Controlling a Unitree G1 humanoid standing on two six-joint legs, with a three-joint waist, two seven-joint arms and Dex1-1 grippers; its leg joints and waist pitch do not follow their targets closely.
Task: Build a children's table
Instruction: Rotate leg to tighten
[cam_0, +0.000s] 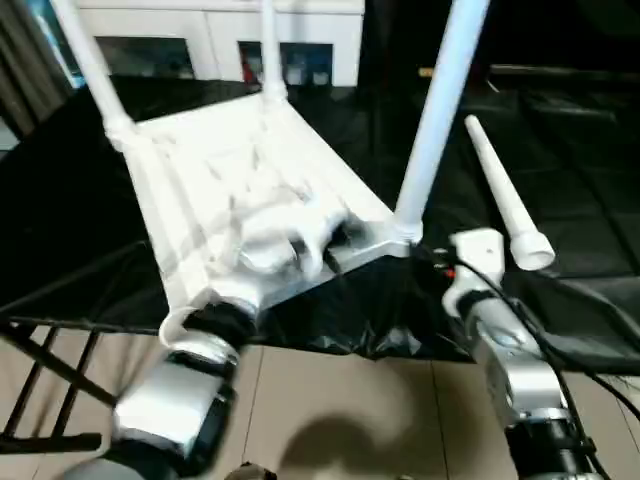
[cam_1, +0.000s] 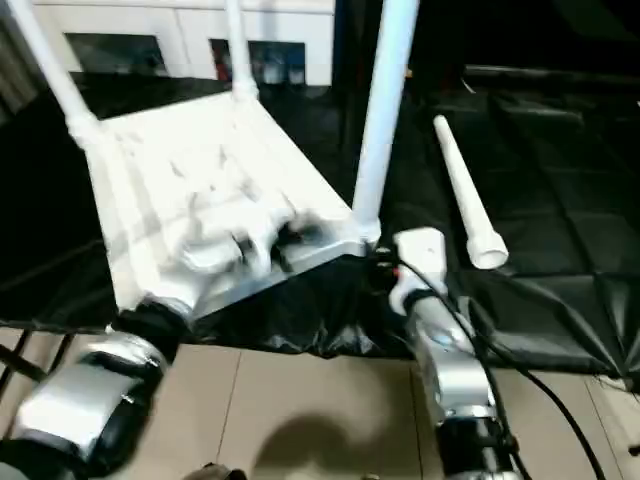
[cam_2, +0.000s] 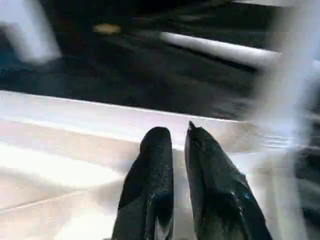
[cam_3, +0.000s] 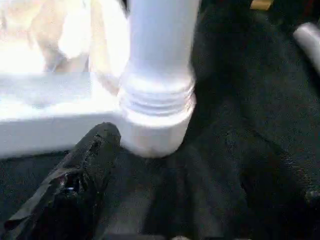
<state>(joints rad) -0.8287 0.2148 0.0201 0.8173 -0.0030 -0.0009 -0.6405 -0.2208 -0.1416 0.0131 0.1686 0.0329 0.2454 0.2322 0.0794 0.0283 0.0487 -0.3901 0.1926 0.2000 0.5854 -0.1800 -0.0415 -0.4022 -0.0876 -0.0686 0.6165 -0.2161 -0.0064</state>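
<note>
The children's table (cam_0: 250, 190) lay upside down on the black-sheeted work table (cam_0: 560, 160), its ribbed underside facing up and its near edge close to the work table's near edge. Three white legs stood up from its corner sockets: one at the far left corner (cam_0: 88, 60), one at the far right corner (cam_0: 270, 50), and one at the near right corner (cam_0: 440, 110), which rose out of the top of the head views. The fourth leg (cam_0: 505, 195) lay loose on the black sheet to the right of the table top, apart from it, with its flared end nearer the robot. The near left corner socket (cam_0: 180, 322) stood empty beside the left arm. The left gripper (cam_2: 177, 145) was moving fast over the near edge of the upturned table top; in the left wrist view its two black fingers (cam_2: 155, 175) stood almost together with only a thin gap between them, and nothing was seen held between them. The right gripper (cam_3: 107, 137) sat at the near right corner, its one visible black fingertip touching or just beside the base of the threaded collar of that standing leg; how far its jaws were apart could not be told. A white cabinet with glass doors (cam_0: 210, 45) stood beyond the far edge of the work table.
</note>
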